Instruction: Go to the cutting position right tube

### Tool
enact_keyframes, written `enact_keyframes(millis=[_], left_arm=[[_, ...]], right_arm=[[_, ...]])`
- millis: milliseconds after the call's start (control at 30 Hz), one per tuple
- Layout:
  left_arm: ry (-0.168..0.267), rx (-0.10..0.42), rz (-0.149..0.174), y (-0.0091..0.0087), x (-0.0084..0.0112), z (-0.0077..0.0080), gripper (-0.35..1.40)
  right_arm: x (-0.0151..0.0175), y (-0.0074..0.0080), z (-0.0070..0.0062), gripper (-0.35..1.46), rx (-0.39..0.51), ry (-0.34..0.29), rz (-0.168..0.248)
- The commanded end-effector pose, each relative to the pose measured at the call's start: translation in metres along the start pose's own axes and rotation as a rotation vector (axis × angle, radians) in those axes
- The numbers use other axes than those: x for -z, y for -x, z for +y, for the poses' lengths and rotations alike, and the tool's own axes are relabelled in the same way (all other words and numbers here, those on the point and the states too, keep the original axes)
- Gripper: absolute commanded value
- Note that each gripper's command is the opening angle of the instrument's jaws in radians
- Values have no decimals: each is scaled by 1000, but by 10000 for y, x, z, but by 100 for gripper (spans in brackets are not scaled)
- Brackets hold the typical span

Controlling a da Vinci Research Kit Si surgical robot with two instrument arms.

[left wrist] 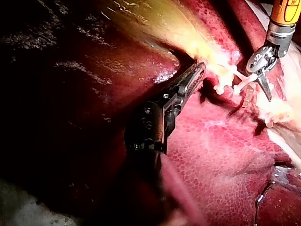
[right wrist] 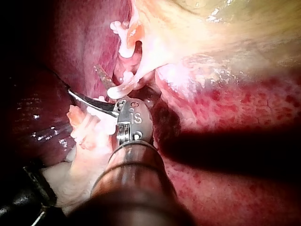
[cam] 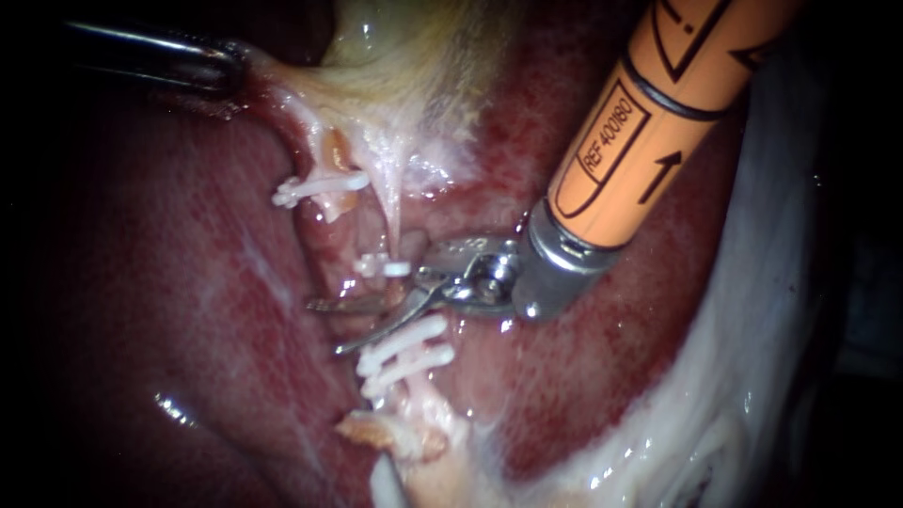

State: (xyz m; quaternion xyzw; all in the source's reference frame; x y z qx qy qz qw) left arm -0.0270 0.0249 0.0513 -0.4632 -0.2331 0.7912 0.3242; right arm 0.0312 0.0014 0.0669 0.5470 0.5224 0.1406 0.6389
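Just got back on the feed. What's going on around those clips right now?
My left instrument is shut on the pale edge of the gallbladder and holds it taut over the liver. My right instrument, with the orange shaft and blades at its tip, has its blades open at the clipped tube. They sit in the gap between a single clip and a pair of clips. The blades have not closed on the tube.
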Motion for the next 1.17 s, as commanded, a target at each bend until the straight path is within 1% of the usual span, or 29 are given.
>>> enact_keyframes(millis=[33,167,267,367,600,700,800,1167], left_arm=[[0,0,0,0,0,0,-35],[0,0,0,0,0,0,-35],[0,0,0,0,0,0,-35],[0,0,0,0,1,0,-35],[0,0,0,1,1,0,-35],[0,0,0,1,1,0,-35],[0,0,0,1,1,0,-35],[0,0,0,0,1,0,-35]], right_arm=[[-1,0,1,116,0,0,-1],[-3,-2,1,116,7,-3,0],[-3,-2,-2,116,7,-7,-1],[-4,-4,-9,118,6,-12,-2],[-13,-17,-33,120,4,-38,14],[-16,-19,-39,120,4,-43,13],[-17,-20,-40,120,4,-44,13],[-14,-20,-37,123,4,-44,13]])
